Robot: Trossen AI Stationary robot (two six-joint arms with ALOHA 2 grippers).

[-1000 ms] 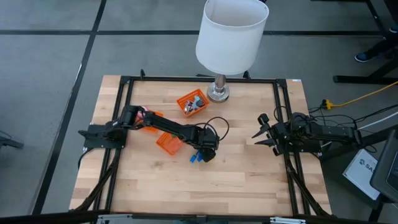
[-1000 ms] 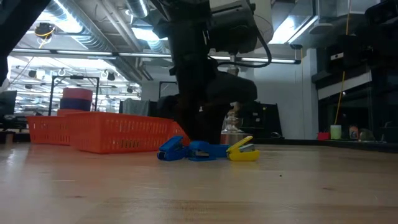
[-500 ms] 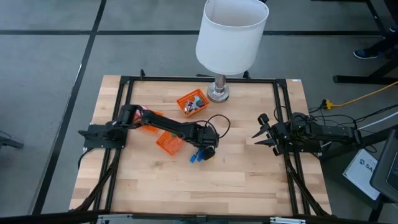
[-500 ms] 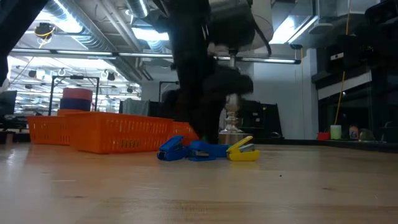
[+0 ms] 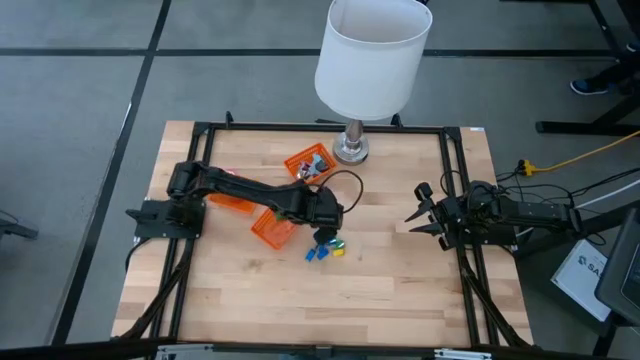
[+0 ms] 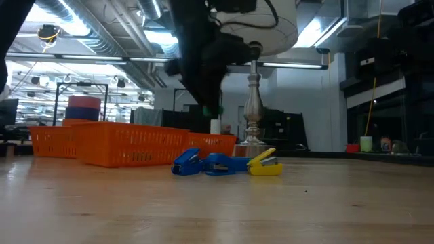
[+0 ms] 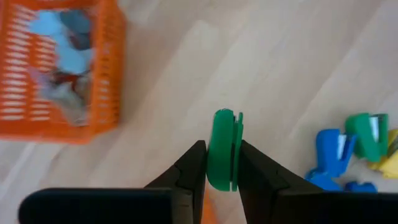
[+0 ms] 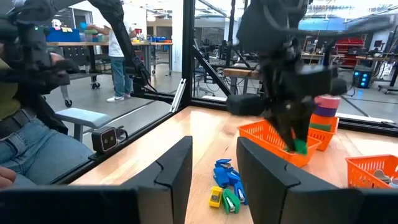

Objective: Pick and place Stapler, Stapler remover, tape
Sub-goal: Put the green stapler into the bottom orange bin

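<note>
My left gripper (image 7: 222,155) hangs above the table's middle, shut on a small green clip-like piece (image 7: 222,143), which also shows in the right wrist view (image 8: 300,147). Whether that piece is a stapler or a stapler remover, I cannot tell. Below it, several small blue, yellow and green pieces (image 5: 328,250) lie together on the wood; the low view shows the same pile (image 6: 224,163). An orange basket (image 5: 310,165) with mixed items stands at the far middle. My right gripper (image 5: 415,212) waits open at the table's right edge. A stack of tape rolls can be made out in another orange basket. My left gripper pinches the green piece by its two flat faces (image 7: 214,163) between its two fingers. The fingers slant down from above. The piece stands edge-on, reaches out past the fingertips, and hangs clear of the table.
Two more orange baskets (image 5: 270,230) (image 5: 232,200) stand left of the pile, under my left arm. A white-shaded lamp (image 5: 372,60) has its base (image 5: 350,150) at the far edge. Bare wood lies toward the near edge. People show beyond the table in the right wrist view.
My left gripper has risen from the pile of small pieces and drawn back a little toward the far left. The green piece has come up with it, clear of the table. The blue and yellow pieces have stayed where they were.
</note>
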